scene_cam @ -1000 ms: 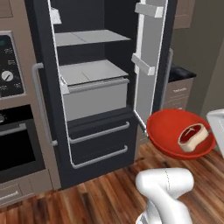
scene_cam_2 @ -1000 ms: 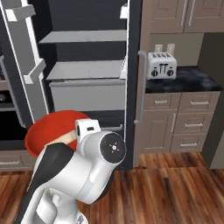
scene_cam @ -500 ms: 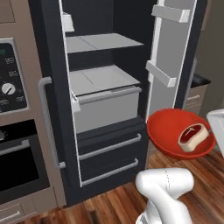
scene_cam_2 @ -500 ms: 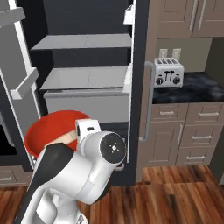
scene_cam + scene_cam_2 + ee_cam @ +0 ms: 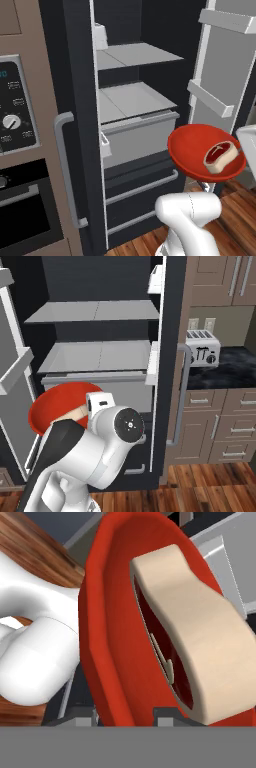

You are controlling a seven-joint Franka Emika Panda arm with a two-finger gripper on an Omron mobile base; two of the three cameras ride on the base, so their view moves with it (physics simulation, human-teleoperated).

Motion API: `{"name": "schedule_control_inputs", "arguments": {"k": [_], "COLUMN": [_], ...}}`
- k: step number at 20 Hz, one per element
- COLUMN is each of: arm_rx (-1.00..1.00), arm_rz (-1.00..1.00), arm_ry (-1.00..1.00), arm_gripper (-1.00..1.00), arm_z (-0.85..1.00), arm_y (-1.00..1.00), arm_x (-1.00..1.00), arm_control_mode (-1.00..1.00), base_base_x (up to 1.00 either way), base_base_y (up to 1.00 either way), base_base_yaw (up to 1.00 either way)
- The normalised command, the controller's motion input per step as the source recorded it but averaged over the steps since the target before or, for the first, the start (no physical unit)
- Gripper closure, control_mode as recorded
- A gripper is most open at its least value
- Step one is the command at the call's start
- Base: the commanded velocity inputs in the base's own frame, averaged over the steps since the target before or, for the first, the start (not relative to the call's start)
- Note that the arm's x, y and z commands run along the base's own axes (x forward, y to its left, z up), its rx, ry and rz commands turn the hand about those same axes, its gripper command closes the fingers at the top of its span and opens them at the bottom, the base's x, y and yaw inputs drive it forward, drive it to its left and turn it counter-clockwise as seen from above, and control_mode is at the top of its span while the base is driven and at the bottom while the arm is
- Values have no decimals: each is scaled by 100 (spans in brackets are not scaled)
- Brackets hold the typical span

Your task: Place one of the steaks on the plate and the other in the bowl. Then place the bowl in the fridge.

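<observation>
Gripper (image 5: 125, 714) clamped on the near rim of the bowl (image 5: 197, 149), held in the air in front of the open fridge (image 5: 75, 100).

Seen from the hand view, the two dark finger tips (image 5: 167, 714) sit close together at the bottom, with the red-orange rim of the bowl passing between them and its hollow spreading away from the hand. One steak (image 5: 200, 647) lies inside it, just beyond the fingers, its cream fat rim toward the camera and the red meat showing underneath. From the left base view the bowl hangs above the white arm, level with the fridge's grey drawer (image 5: 140, 135) and just in front of the open right door (image 5: 220, 75), with the steak (image 5: 220, 156) resting toward its right side. From the right base view the bowl (image 5: 57, 406) sits low on the left, partly behind the arm, before the pale shelves (image 5: 95, 310).
</observation>
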Motion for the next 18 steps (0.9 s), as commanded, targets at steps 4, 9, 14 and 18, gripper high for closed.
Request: {"name": "schedule_control_inputs", "arguments": {"k": [4, 9, 14, 18], "arm_rx": [0, 0, 0, 0], "arm_rz": [0, 0, 0, 0], "arm_ry": [0, 0, 0, 0], "arm_gripper": [100, 100, 100, 100], "arm_z": [0, 0, 0, 0], "arm_y": [0, 0, 0, 0], "arm_x": [0, 0, 0, 0], "arm_control_mode": [100, 100, 100, 100], "base_base_x": [60, 63, 68, 68], "base_base_y": [29, 30, 39, 42], "base_base_yaw": [0, 0, 0, 0]}}
